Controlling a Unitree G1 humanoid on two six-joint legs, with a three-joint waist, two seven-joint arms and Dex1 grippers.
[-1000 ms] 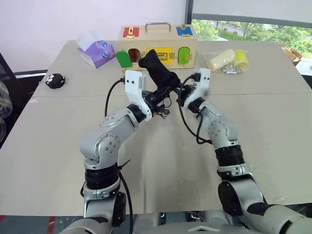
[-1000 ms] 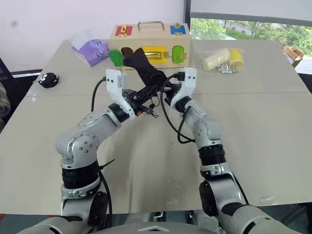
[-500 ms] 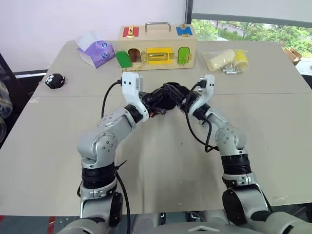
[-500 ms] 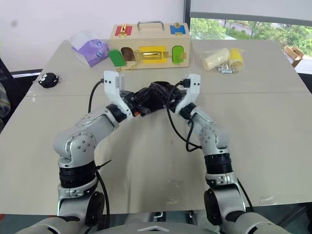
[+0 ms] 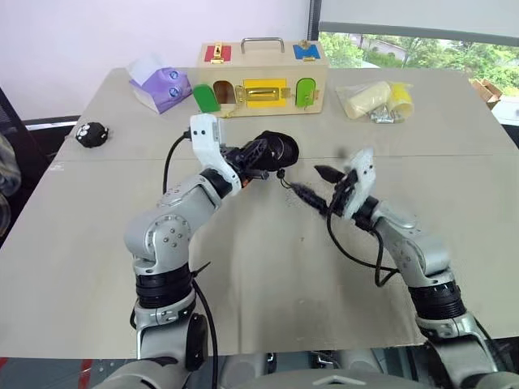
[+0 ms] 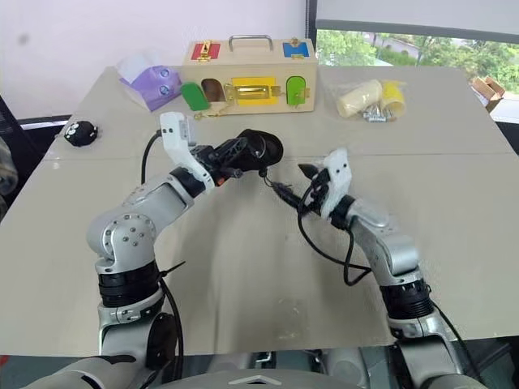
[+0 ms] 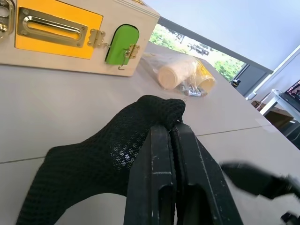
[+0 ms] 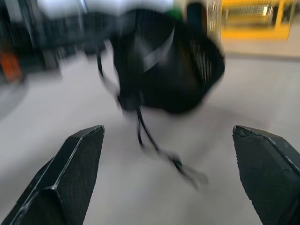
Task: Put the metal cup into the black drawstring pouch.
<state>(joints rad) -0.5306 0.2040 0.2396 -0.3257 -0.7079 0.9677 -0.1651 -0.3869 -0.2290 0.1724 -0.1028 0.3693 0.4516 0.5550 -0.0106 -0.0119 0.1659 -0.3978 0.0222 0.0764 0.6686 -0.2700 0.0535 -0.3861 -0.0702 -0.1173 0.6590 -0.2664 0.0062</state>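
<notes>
Beige table (image 5: 268, 267), white wall (image 5: 81, 32), window (image 5: 422, 44)

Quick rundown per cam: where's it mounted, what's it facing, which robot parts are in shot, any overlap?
Left and right eye views: head, looking forward and down at the table; both arms, left pincer shut on the black pouch, right pincer open.
Left wrist view: along its shut fingers gripping the pouch, toward the wooden latch box.
Right wrist view: between its spread fingers, facing the pouch.
Shared: all views show the pouch.

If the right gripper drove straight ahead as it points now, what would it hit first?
Most likely the black drawstring pouch, held up by the left gripper; its dangling cord may come first. Depth is unclear.
</notes>
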